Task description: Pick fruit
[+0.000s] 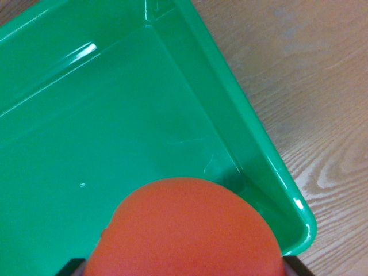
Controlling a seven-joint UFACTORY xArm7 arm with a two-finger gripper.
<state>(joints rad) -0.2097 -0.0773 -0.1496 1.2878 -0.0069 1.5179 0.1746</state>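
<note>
Fruit [187,230]: round, orange-red, matte; fills the lower centre of the frame, close under the camera. Appears above the floor of the bin, near its lower right corner; contact with the floor not determinable from this angle.

Fingers [184,270]: only two dark tips visible, at the bottom edge, one at either side of the fruit. Apparently set against its flanks, so judged clamped on the fruit, hence its central, close position.

Bin [253,144]: green plastic, glossy, shallow walls, otherwise bare. Occupies upper left through centre; rim runs diagonally from top centre to lower right corner. Likely serves as container for the fruit.

Tabletop [322,86]: pale wood grain, right side of frame, carries the bin.
</note>
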